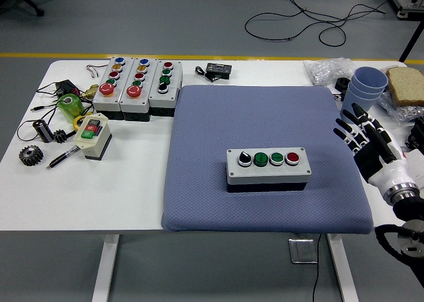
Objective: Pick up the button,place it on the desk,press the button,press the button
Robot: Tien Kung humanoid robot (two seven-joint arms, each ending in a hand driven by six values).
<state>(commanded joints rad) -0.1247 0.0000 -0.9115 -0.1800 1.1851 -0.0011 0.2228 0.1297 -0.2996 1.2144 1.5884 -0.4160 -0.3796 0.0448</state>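
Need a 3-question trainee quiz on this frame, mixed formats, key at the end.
1. True or false: the right hand is pressing a button on the button box.
2. Multiple choice: the button box rests on A) the bare white table, B) the blue mat, C) the stack of blue cups.
3. Left to right, name the four controls on top of that box.

Key
1. False. The hand hovers with fingers spread at the right edge of the blue mat, apart from the box.
2. B.
3. Black knob, green button, green button, red button.
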